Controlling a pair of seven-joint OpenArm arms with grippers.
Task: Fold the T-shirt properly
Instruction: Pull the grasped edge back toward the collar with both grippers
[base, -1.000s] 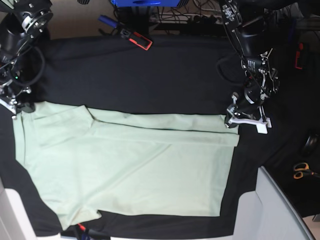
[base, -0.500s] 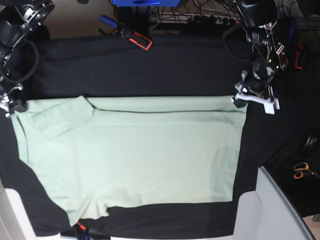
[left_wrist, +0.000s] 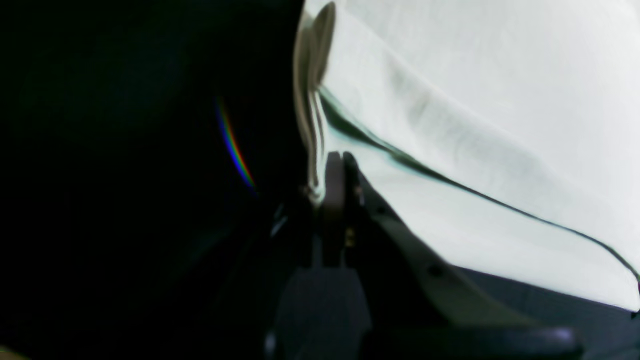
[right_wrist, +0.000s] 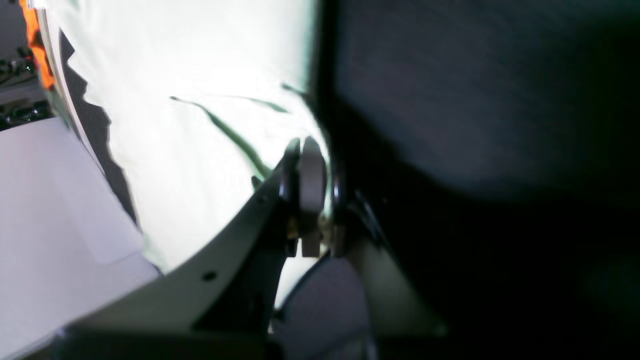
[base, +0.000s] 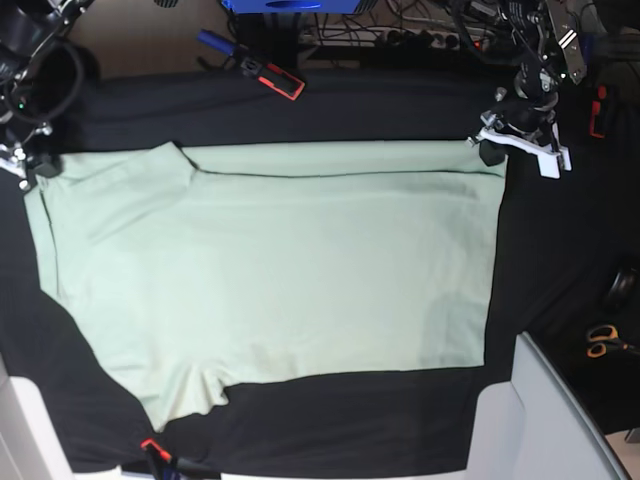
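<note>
Scissors are lying aside, well apart. Both grippers, left and right, are seemingly pinching the T-shirt's far corners.

- One T-shirt is seen, pale green, spread flat and pinched at two corners.
- Two grippers are counted: the left gripper and the right gripper, each closed on a far corner of the T-shirt.
- One black cloth is laid under everything.
- One pair of scissors is seen, well apart from the left gripper.
- One red-and-black tool is counted between the two grippers, at the far edge.
</note>
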